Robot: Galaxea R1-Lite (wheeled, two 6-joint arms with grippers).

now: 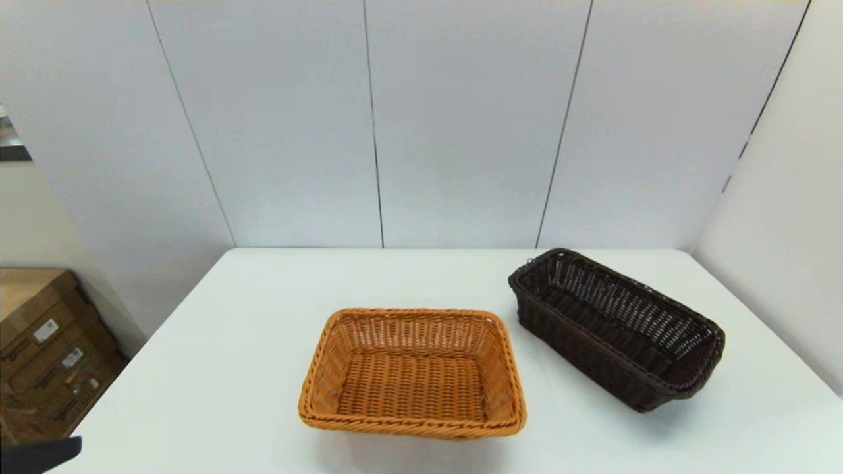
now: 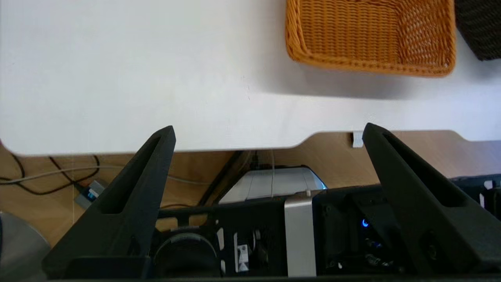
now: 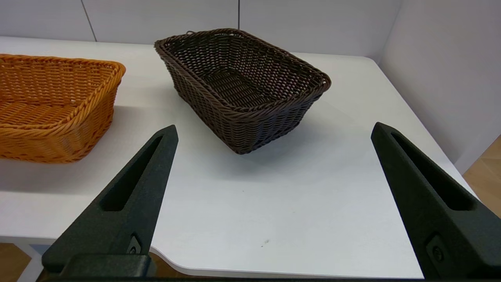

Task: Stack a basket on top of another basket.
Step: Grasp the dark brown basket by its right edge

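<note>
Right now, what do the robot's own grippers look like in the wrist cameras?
Both look alike. The left gripper and the right gripper each have two long, matte black fingers with a grainy surface, tapering to a blunt tip, with a narrow slot sunk into each one. No cables or markings show on them.

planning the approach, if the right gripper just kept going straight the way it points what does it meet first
Probably the back wall, passing above the dark brown basket: in the right wrist view its near corner sits ahead between the open fingers of the right gripper, with only bare white table in between. The height is unclear, so it may meet the basket first.
</note>
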